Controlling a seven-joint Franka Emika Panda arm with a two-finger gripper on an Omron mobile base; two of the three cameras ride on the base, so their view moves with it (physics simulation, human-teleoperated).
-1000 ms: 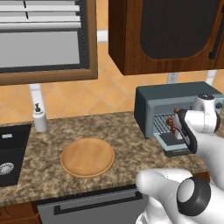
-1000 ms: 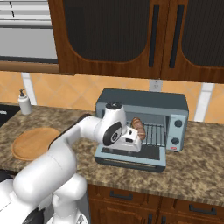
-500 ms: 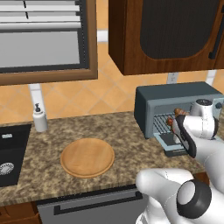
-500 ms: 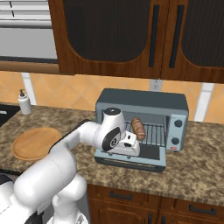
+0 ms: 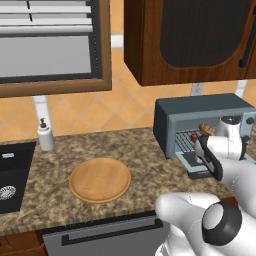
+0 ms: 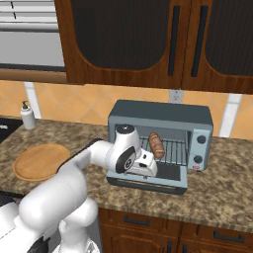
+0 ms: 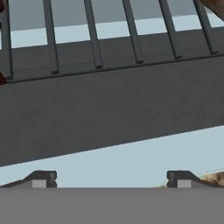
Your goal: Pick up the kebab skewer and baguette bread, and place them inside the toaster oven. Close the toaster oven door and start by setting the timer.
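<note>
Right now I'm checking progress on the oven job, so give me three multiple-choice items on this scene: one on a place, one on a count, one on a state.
1. Where is the baguette bread?
A. on the wooden plate
B. on the wire rack inside the toaster oven
C. in the sink

2. How many round knobs show on the toaster oven front panel in the right base view?
A. two
B. four
C. none

3. How does the toaster oven door stand?
A. shut
B. dropped open
C. taken off

Answers:
1 B, the loaf lies on the rack bars in the oven mouth.
2 A, two knobs sit one above the other on the panel's right side.
3 B, the door lies flat in front of the oven, with the tool open above it.
</note>
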